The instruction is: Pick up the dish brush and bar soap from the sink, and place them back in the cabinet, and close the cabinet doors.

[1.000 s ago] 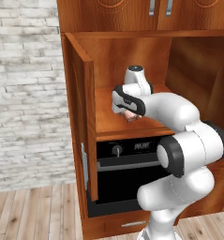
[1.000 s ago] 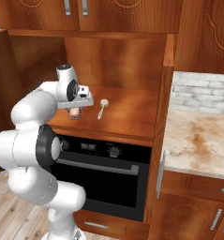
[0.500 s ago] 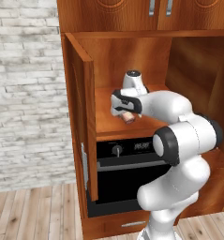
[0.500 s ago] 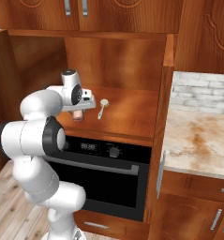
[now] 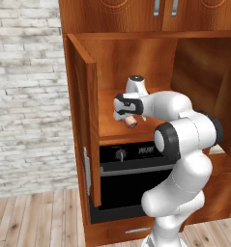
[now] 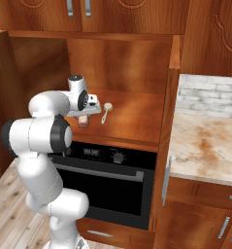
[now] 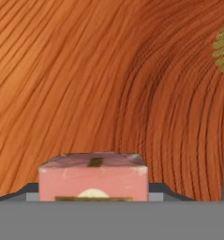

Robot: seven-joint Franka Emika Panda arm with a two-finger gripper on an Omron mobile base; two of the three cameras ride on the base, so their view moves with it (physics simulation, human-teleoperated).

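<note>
Mid-frame, the dish brush (image 6: 106, 111) already lies on the cabinet (image 6: 137, 121) shelf; the pincer (image 6: 83, 118) seemingly grips the bar soap (image 7: 93, 179) above it. Doors (image 5: 83, 135) remain open.

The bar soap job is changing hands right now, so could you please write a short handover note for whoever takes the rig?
Gripper: shut on the bar soap, held low over the cabinet shelf.
Dish brush: already lying on that shelf, just right of the gripper.
Cabinet doors: both open.
Done: both items out of the sink, brush stored.
Left: set the soap down on the shelf, release, withdraw the arm, close both doors.
</note>
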